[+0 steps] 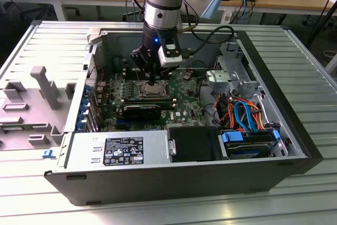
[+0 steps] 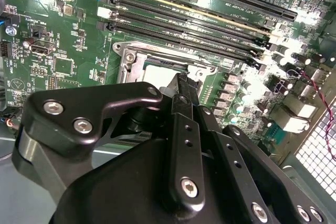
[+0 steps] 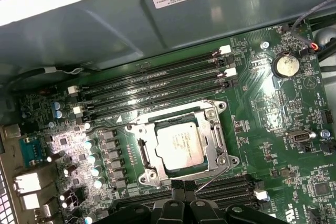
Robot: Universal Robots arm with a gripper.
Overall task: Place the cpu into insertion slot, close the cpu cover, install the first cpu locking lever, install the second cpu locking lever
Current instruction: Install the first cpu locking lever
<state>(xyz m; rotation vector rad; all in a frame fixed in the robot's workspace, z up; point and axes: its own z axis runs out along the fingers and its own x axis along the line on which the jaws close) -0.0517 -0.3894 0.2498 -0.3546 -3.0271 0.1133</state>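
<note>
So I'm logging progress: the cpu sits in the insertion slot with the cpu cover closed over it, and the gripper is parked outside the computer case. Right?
Not quite. The cpu does sit in the insertion slot with the cpu cover down around it, but the gripper is inside the computer case, right above the socket, as the exterior view shows.

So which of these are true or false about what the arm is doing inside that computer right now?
1. The chip lies in its socket on the green board. True.
2. The gripper hangs over the power supply. False: it is just above the socket.
3. The metal frame lies around the chip. True.
4. The gripper carries the chip. False: the chip sits in the socket.
5. The long slots beside the socket hold memory sticks. False: all but one look empty.
</note>
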